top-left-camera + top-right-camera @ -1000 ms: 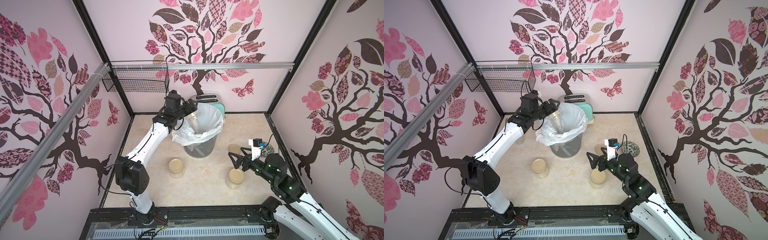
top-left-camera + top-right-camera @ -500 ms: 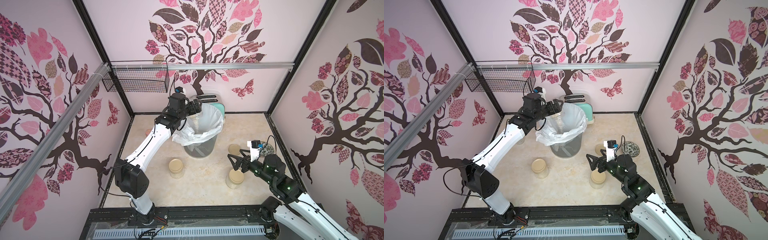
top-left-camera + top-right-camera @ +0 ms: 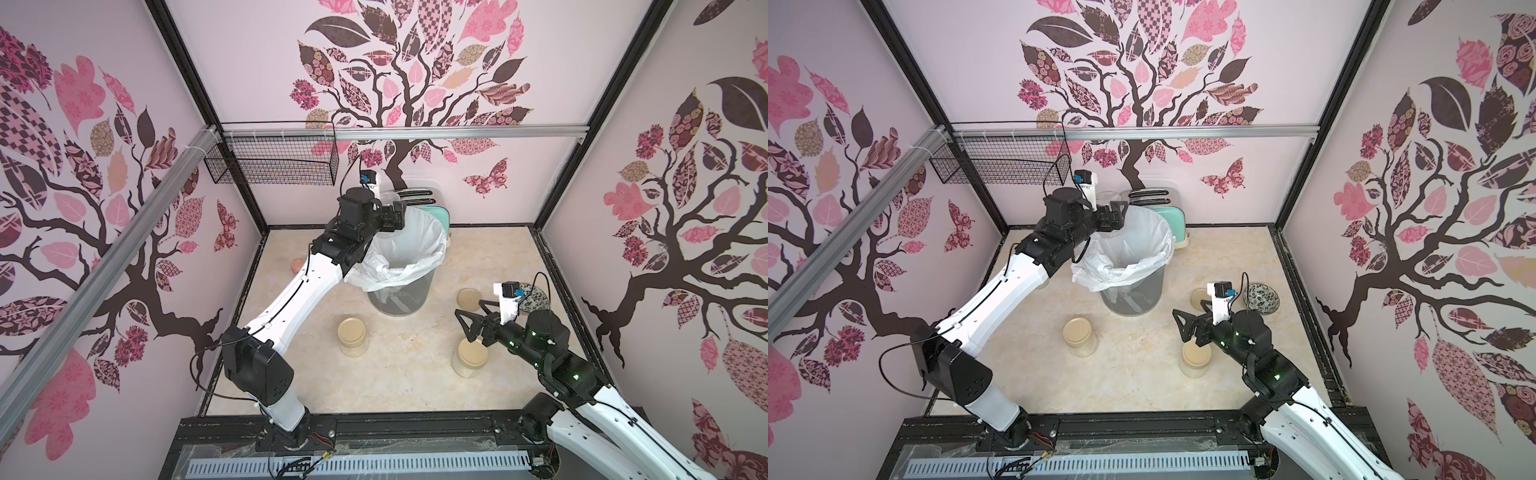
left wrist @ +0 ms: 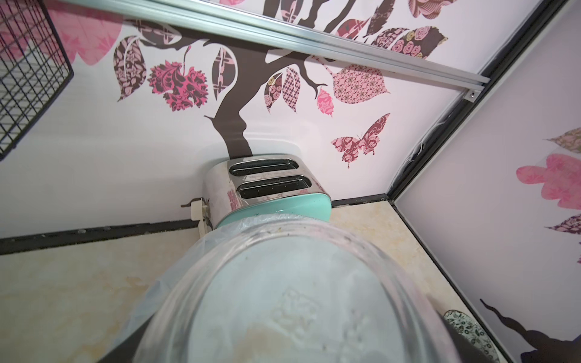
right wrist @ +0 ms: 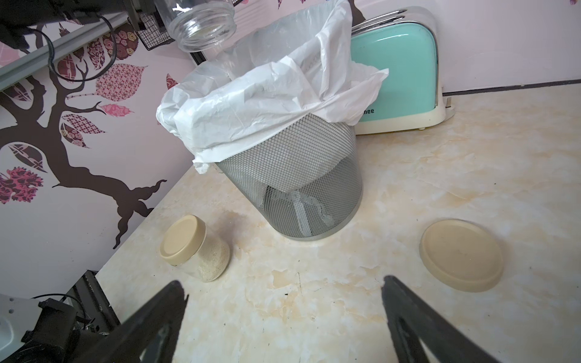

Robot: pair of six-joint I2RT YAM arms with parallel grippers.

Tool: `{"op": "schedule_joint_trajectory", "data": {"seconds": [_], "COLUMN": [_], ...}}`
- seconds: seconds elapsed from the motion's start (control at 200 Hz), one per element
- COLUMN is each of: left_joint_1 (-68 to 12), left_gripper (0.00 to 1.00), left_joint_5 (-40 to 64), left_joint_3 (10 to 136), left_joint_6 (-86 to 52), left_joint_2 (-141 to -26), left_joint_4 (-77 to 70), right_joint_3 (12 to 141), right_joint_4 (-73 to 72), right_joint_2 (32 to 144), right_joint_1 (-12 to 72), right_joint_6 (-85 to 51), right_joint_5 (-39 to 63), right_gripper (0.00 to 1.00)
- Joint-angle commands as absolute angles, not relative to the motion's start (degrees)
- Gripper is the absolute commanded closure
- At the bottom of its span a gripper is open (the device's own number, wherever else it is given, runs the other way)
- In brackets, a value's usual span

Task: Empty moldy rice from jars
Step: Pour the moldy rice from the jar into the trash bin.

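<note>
My left gripper [image 3: 392, 216] [image 3: 1115, 216] is shut on an open clear glass jar [image 3: 390, 196] [image 5: 201, 25] held above the far rim of the bin, mouth tilted down toward it. Up close the jar [image 4: 292, 298] looks nearly empty, with a few rice grains [image 4: 295, 301] stuck inside. Two lidded jars [image 3: 352, 336] [image 3: 469, 356] stand on the table, and moldy rice [image 5: 213, 257] shows through one jar [image 5: 195, 248]. My right gripper [image 3: 469, 309] [image 3: 1188, 309] [image 5: 283, 282] hangs open over the table, just behind the right-hand jar [image 3: 1196, 359], holding nothing.
The mesh bin with a white bag [image 3: 415, 249] [image 5: 283, 176] stands mid-table, a mint toaster [image 3: 440, 214] [image 4: 270, 188] behind it. A loose beige lid [image 3: 468, 297] [image 5: 460, 254] and a patterned bowl [image 3: 534, 297] lie at the right. A wire basket [image 3: 270, 162] hangs on the back wall.
My left wrist has rolled and lifted over the bin, turning the jar; the beige rice seen in it earlier no longer shows. The right arm has barely shifted.
</note>
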State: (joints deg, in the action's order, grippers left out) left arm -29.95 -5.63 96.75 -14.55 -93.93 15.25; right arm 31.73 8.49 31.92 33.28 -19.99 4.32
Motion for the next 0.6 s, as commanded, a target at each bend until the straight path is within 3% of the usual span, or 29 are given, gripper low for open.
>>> {"op": "schedule_joint_trajectory", "data": {"seconds": [0.0, 0.2, 0.45, 0.595], "left_joint_1": [-31.90, -36.22, -36.44, -36.52], "left_gripper": [0.37, 0.36, 0.33, 0.34], "left_joint_5": [-9.20, -15.22, -20.28, -16.31], "left_joint_3": [95.60, 92.86, 90.20, 90.15], "left_joint_6": [-6.28, 4.73, 4.79, 2.44], "left_joint_2": [-90.62, -90.17, -89.94, -89.99], "left_joint_4": [6.94, 1.43, -2.93, -2.13], "right_joint_3": [32.05, 32.79, 32.56, 32.74], "right_joint_4": [7.25, 8.54, 9.03, 9.48], "right_joint_2": [32.02, 32.53, 31.55, 31.51], "right_joint_1": [33.16, 33.13, 33.13, 33.13], "right_joint_6": [-20.45, -20.02, -20.40, -20.04], "right_joint_5": [4.64, 4.92, 4.62, 4.71], "right_gripper": [0.00, 0.00, 0.00, 0.00]}}
